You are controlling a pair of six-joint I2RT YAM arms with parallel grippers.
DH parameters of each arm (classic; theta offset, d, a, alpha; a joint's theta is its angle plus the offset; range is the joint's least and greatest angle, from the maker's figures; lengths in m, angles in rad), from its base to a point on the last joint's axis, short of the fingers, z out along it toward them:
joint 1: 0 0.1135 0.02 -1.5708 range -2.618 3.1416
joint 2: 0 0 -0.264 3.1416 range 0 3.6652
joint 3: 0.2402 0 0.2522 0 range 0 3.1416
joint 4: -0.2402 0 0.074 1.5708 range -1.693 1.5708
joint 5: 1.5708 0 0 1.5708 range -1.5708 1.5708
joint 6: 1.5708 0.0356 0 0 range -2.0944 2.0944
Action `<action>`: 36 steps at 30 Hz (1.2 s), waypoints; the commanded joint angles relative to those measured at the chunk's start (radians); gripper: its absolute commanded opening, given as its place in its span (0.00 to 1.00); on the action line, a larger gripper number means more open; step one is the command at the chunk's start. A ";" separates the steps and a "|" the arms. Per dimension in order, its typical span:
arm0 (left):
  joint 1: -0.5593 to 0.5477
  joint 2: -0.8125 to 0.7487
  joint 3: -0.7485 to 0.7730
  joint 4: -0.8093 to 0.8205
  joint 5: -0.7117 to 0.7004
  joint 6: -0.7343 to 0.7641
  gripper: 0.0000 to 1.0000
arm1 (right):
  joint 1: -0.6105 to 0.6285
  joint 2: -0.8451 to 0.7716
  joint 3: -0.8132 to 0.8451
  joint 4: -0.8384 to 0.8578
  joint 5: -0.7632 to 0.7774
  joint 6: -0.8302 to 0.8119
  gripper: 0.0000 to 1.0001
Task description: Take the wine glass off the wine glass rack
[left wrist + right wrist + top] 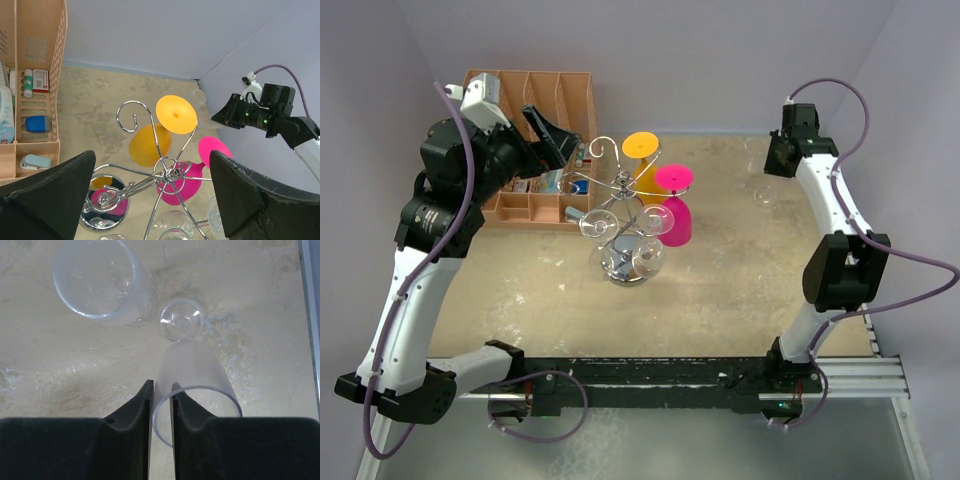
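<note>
- Hanging foot-up on the wine glass rack (620, 185), the clear wine glass (595, 222) looked light, slick and brittle; its thin stem seemed the safest hold.
- Left claw (152, 167) hovered over the rack, spread wide, empty.
- Orange glass (175, 114) and pink glass (214, 150) crowded the curled wires.
- Right claw (161, 390), far across the table (740, 290), narrowly straddled the rim of a second clear glass (192, 365); whether it gripped, I couldn't tell.

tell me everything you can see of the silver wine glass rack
The wine glass rack is shiny silver wire: curled, spiralling arms fan from a hub on a central stem over a round mirror-like base. It stands upright on the beige table, beside the orange organizer. A yellow glass, a pink glass and clear glasses hang upside down in its arms. The open left hand hovers above, not touching.
</note>
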 commanded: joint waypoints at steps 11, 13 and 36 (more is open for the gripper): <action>0.004 -0.020 0.001 0.047 0.009 -0.010 0.93 | -0.004 0.001 0.149 -0.010 -0.011 -0.015 0.30; 0.004 -0.017 0.000 0.048 0.010 -0.009 0.93 | -0.004 -0.025 0.158 -0.003 -0.017 -0.016 0.33; 0.004 0.003 -0.010 0.050 0.059 -0.044 0.96 | -0.070 -0.269 0.035 0.219 -0.104 0.032 0.63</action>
